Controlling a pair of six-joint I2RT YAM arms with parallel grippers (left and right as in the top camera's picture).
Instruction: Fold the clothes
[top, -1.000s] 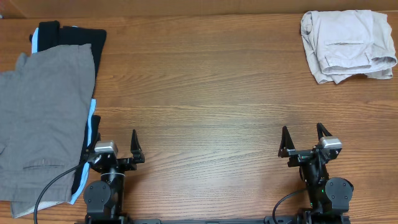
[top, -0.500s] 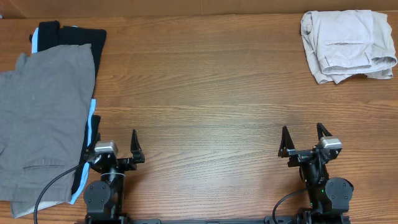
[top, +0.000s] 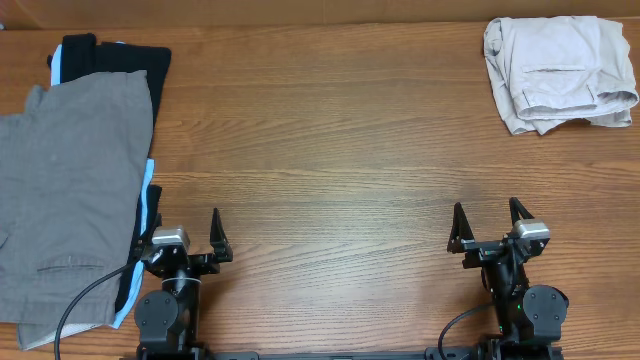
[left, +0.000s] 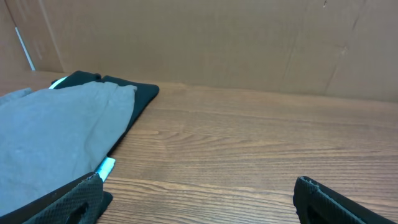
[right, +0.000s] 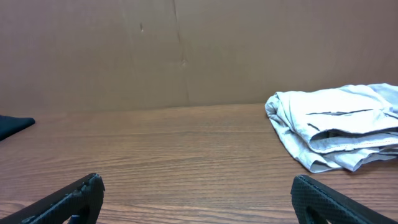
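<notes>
The grey shorts (top: 65, 190) lie spread flat at the table's left edge, a welt pocket near their front end, partly over a black garment. They also show at the left of the left wrist view (left: 50, 137). My left gripper (top: 187, 228) is open and empty at the front left, just right of the shorts; its fingers frame bare wood in the left wrist view (left: 199, 196). My right gripper (top: 489, 221) is open and empty at the front right, far from the shorts, and frames bare wood in its own view (right: 198, 193).
A black garment with light-blue stripes (top: 120, 58) lies under the grey shorts at the far left. Folded beige shorts (top: 555, 70) sit at the far right corner, also in the right wrist view (right: 336, 134). A brown cardboard wall (left: 249, 43) backs the table.
</notes>
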